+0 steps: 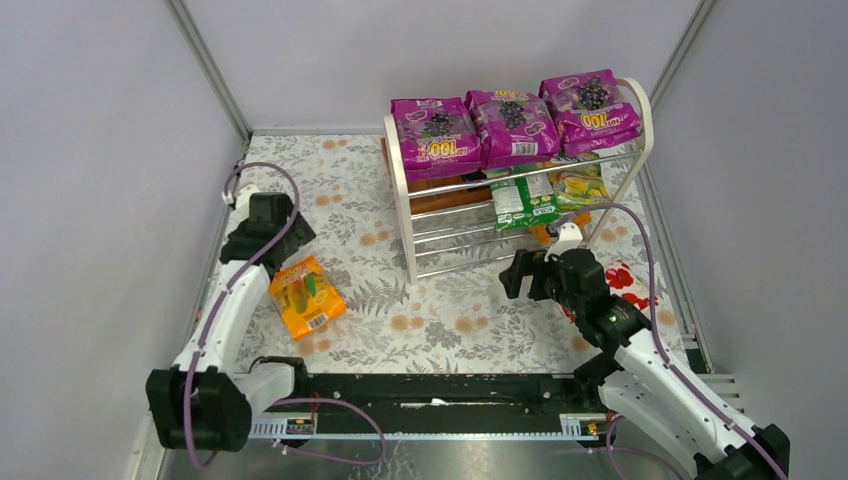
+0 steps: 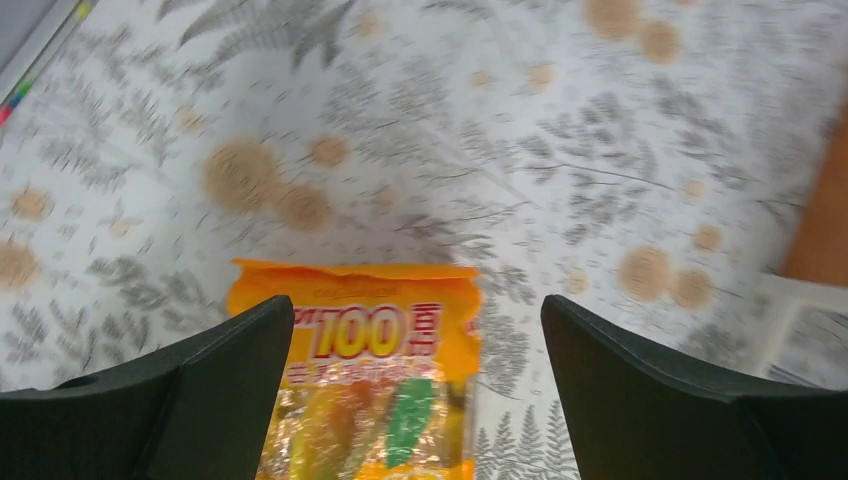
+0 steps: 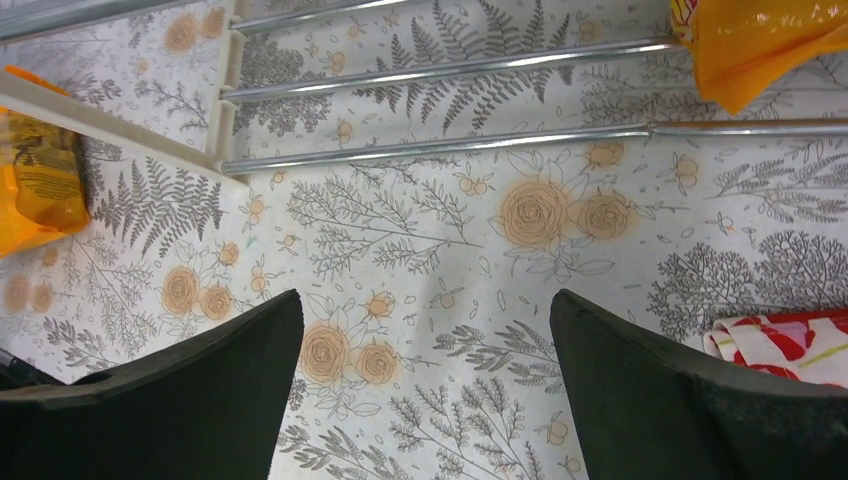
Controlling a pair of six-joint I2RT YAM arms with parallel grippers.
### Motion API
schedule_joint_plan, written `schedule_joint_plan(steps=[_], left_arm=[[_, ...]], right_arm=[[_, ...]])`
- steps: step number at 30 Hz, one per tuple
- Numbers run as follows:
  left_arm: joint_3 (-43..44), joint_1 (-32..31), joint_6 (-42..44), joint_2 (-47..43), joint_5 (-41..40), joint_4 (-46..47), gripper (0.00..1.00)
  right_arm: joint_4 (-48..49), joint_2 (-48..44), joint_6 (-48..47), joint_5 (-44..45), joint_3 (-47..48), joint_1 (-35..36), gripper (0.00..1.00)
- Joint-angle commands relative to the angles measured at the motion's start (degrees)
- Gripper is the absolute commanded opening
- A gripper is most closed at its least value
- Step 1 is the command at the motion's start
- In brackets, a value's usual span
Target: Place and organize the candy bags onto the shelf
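The white shelf (image 1: pixel 401 195) stands at the back right. Three magenta candy bags (image 1: pixel 435 128) (image 1: pixel 512 122) (image 1: pixel 592 106) lie on its top tier. A green-white bag (image 1: pixel 523 200) and a green-yellow bag (image 1: pixel 578 180) lie on the middle tier. An orange bag corner (image 3: pixel 760 40) rests on the lower rods (image 3: pixel 440 70). Another orange bag (image 1: pixel 305 297) lies flat on the table at the left. My left gripper (image 1: pixel 285 243) is open above its far end, and the bag (image 2: pixel 370 380) shows between the fingers (image 2: pixel 417 310). My right gripper (image 1: pixel 520 275) is open and empty over the table in front of the shelf (image 3: pixel 427 300).
A red-and-white flower-patterned cloth (image 1: pixel 622 280) lies beside my right gripper, also in the right wrist view (image 3: pixel 785 345). A brown tray (image 1: pixel 450 181) sits behind the shelf. White walls enclose the floral table cover (image 1: pixel 440 300) on three sides.
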Motion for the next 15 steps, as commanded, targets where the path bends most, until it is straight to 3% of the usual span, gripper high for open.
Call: schedule_joint_plan(steps=[1,5,7,15], left_arm=[[-0.55,6.65,-7.48,2.21,0.76,-6.60,0.99],[-2.82,10.14,-13.68,1.36,-7.62,-7.89,0.99],[-4.24,11.27,-16.93,1.62,-7.64,-8.58,0.99],[-14.78,15.84,-20.04,-0.74,9.82,0.82,0.99]], right_arm=[[5.14,-2.34,-2.66,-1.75,-1.36,-0.23,1.00],[4.64,-3.51,-2.91,-0.18,-1.17,-0.24,1.00],[4.62,-4.05,-2.86,-0.14,-1.32,-0.21,1.00],[4.49,-4.99,-3.08,0.47,-1.46,-0.19,1.00]])
